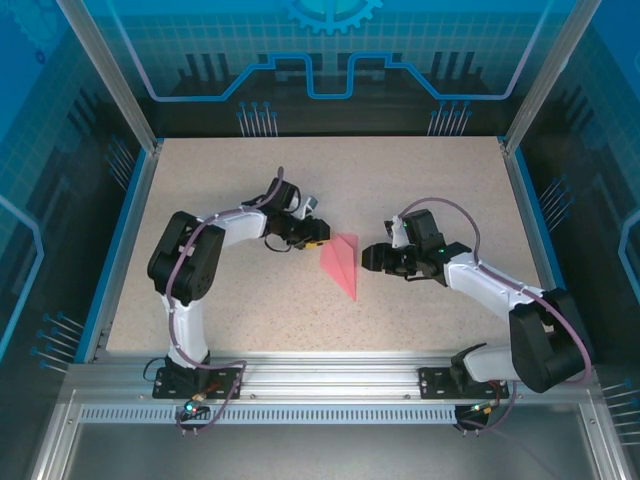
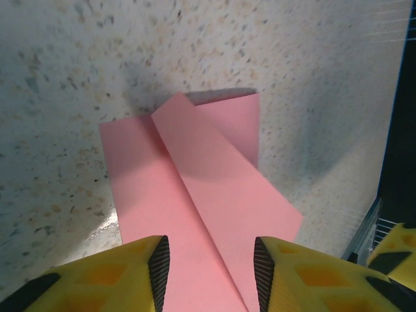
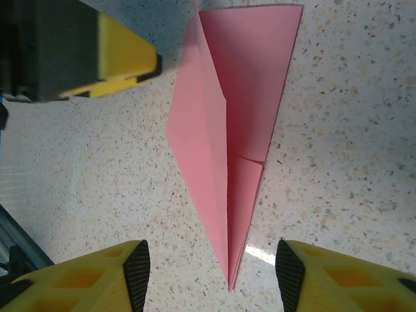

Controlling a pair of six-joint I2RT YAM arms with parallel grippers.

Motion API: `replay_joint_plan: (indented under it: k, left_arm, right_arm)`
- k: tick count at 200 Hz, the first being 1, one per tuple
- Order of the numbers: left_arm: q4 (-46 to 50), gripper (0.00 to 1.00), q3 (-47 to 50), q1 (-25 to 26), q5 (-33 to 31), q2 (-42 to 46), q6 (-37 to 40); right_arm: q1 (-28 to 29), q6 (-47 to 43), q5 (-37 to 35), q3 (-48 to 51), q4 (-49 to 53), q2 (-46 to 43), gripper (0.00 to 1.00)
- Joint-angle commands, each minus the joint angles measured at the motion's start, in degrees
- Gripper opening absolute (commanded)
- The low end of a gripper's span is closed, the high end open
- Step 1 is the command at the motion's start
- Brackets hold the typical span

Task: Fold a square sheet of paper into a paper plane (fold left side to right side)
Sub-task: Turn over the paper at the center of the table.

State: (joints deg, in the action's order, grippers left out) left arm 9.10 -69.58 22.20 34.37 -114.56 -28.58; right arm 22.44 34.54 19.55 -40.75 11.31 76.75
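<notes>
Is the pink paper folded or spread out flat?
Folded. The paper forms a narrow triangle with a sharp tip. Layers overlap along a centre crease, and one flap stands slightly raised.

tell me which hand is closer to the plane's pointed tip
The right hand: in its wrist view the paper plane aims its sharp tip straight into that hand's open gap, while the left hand sits beside the wide end.

Paper plane [image 1: 341,263] on table [image 1: 220,180], between left end effector [image 1: 321,239] and right end effector [image 1: 367,256].
</notes>
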Motion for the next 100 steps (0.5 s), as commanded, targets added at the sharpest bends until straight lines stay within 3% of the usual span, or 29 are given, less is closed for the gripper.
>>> replay_joint_plan:
  k: [1, 100]
  left_arm:
    - [-0.77, 0.42, -1.46, 1.49, 1.28, -2.09, -0.87]
    - [0.78, 0.44, -4.03, 2.92, 0.53, -4.43, -0.9]
  right_arm:
    - [-0.78, 0.79, 1.08, 1.33, -1.79, -0.46, 0.56]
    - [0.28, -0.96, 6.32, -7.09, -7.76, 16.28, 0.52]
